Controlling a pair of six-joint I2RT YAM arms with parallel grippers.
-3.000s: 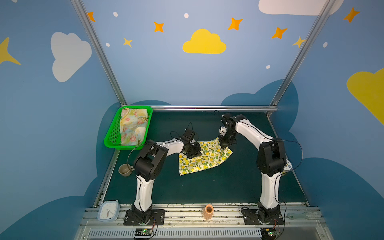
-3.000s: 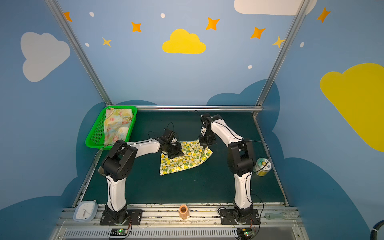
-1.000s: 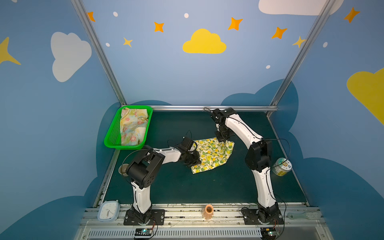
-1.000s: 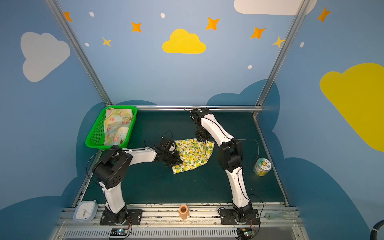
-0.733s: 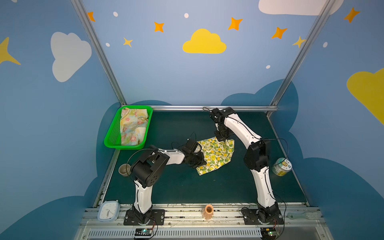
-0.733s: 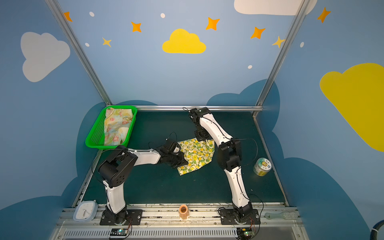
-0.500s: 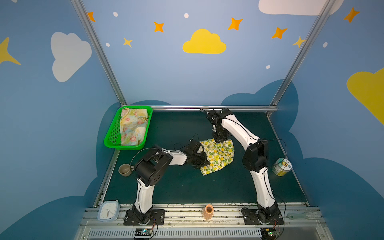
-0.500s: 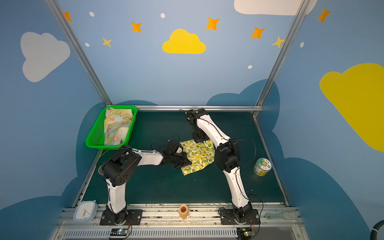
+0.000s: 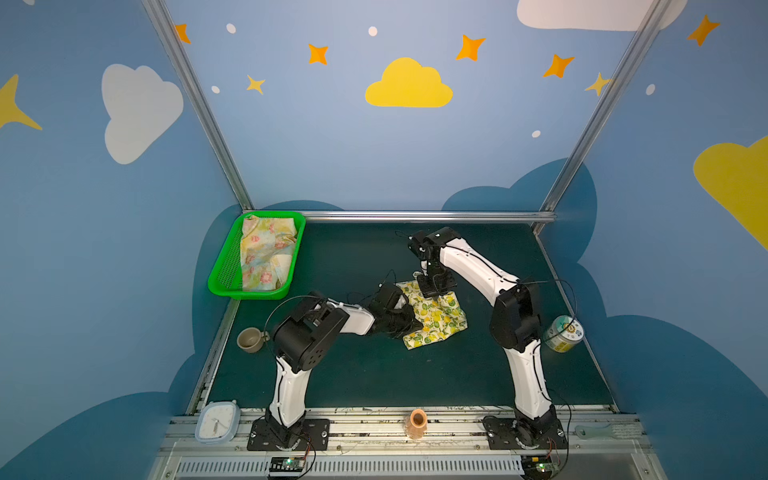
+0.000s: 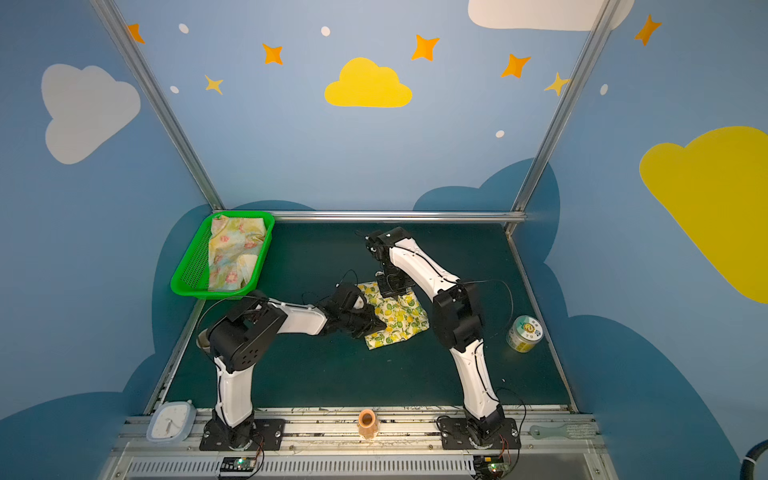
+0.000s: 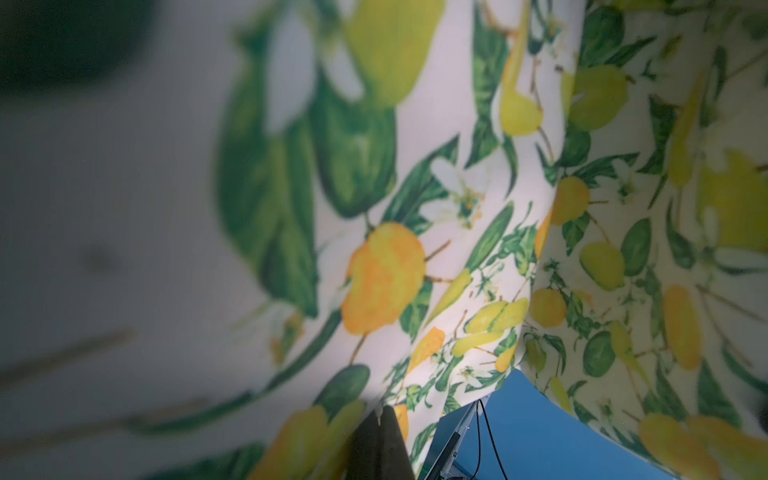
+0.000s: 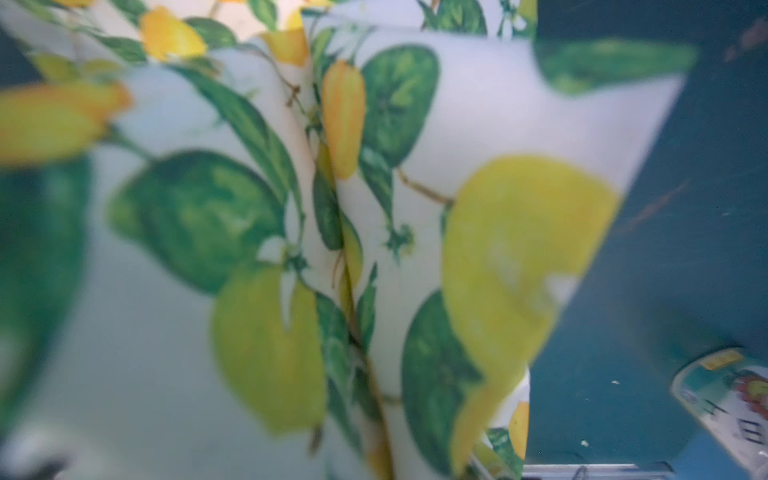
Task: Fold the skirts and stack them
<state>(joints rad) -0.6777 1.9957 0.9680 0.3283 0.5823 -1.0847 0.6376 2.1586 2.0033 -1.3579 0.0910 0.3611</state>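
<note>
**Item 1.** Green perforated plastic rectangular basket (image 9: 224, 270), at the far left corner of the dark green table mat (image 9: 374, 374), well apart from the left pincer (image 9: 407, 318), to its left and beyond it. Contents: one pale yellow skirt with pink flowers and blue-green blotches (image 9: 266, 255), crumpled, covering most of the basket floor.

**Item 2.** Cream skirt with yellow lemons and green leaves (image 9: 438, 320), partly folded, mid-mat, between the two pincers.

**Item 3.** Left pincer: closed, nipping the lemon skirt's left edge. The left wrist view showed black fingertips (image 11: 376, 440) pressed together, with cloth draped close over the lens.

**Item 4.** Right pincer (image 9: 433, 293): closed on the same skirt's far edge. Cloth hid its fingers in the right wrist view.

**Item 5.** Small beige cup (image 9: 249, 339), at the left mat edge, left of and nearer than the left pincer. Contents could not be told.

**Item 6.** Round printed tin (image 9: 563, 333), by the right mat edge, right of the right pincer, beside that arm's elbow.

**Item 7.** Small terracotta vase (image 9: 417, 423), upright on the front rail, nearer than both pincers. Contents could not be told.

**Room.** Bare mat lay from both pincers to the front rail and beyond them to the back rail. The lemon skirt's near corner lay flat, well short of every edge.
</note>
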